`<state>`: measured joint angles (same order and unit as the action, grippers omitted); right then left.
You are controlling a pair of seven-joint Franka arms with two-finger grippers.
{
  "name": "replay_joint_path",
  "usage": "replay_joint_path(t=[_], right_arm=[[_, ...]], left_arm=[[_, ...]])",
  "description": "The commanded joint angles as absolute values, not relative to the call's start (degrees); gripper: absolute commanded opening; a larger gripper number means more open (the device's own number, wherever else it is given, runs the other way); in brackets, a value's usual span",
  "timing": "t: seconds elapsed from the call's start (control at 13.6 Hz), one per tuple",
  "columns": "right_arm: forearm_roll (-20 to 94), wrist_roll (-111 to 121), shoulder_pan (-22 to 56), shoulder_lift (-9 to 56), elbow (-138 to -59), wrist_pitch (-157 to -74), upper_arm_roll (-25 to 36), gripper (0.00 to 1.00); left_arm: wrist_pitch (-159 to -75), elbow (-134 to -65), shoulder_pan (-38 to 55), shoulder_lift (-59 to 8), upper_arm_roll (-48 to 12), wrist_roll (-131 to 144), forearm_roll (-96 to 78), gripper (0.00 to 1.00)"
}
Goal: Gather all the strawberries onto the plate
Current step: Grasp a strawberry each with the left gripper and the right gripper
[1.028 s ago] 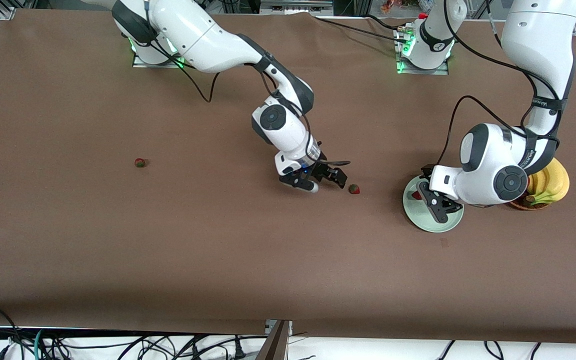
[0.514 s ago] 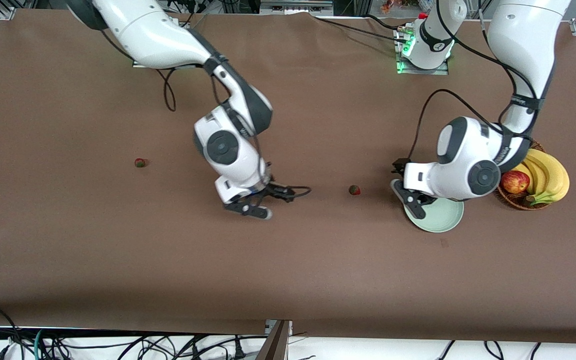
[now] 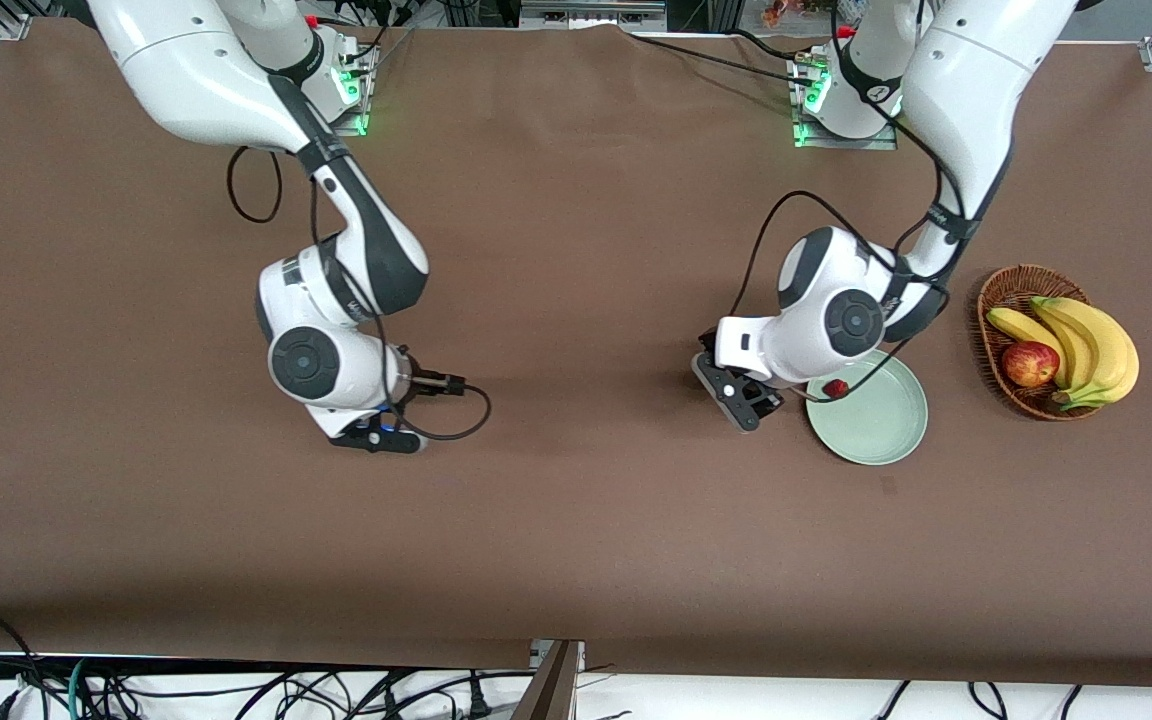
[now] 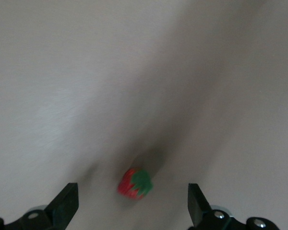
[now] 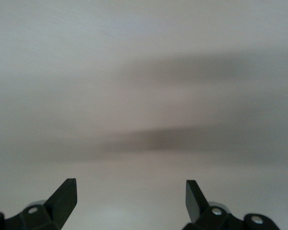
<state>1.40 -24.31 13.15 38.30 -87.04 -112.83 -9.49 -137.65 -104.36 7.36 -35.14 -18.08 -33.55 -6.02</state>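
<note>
Brown cloth covers the long table (image 3: 576, 520), where two white arms work at collecting strawberries into a pale green plate (image 3: 881, 430) that sits near the left arm's end, beside a wicker basket (image 3: 996, 290) of bananas (image 3: 1086, 345) and an apple (image 3: 1029, 363).

One plated strawberry (image 3: 836, 388) already lies just inside the plate's rim.

The left pincer (image 3: 736, 395) hangs low over the bare cloth just beside the plate, on the side toward the right arm's end, its fingers (image 4: 65, 201) spread wide and gripping nothing. Its wrist view shows the loose strawberry (image 4: 134, 183) lying on the table directly beneath, about midway in the gap between the two fingers and touching neither. The berry lies on its side. Its long axis appears to run roughly along the line from one finger to the other, red tip toward one and green cap toward the other, though blur makes this uncertain.

That alignment is what the next move depends on: a straight drop and a squeeze would likely catch the berry end to end, with only a short carry to the plate.

The right pincer (image 3: 376, 438), also spread and empty, is over open cloth toward the right arm's end, well apart from the plate. Its wrist view shows only table. A third berry cannot be seen in any view.
</note>
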Motion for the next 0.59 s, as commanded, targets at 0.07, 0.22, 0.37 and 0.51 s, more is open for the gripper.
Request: replay_joint_path(t=[0.07, 0.22, 0.37, 0.51], right_arm=[[0.7, -15.0, 9.3, 30.5, -100.4, -113.0, -6.4, 1.0], [0.6, -9.3, 8.2, 29.5, -103.0, -113.0, -4.1, 1.0], [0.6, -4.8, 7.6, 28.9, -105.2, -113.2, -1.9, 1.0], [0.6, -0.4, 7.6, 28.9, -106.8, -113.4, 0.1, 1.0]], left_arm=[[-146.0, -108.2, 8.3, -36.7, -17.8, -33.2, -6.6, 1.0], [-146.4, -108.5, 8.4, -36.7, -17.7, -33.3, -6.5, 1.0], [-146.4, -109.2, 8.5, -36.7, -17.6, -33.8, -4.6, 1.0], [-146.4, -109.4, 8.4, -36.7, -17.7, -34.1, -1.7, 0.63]])
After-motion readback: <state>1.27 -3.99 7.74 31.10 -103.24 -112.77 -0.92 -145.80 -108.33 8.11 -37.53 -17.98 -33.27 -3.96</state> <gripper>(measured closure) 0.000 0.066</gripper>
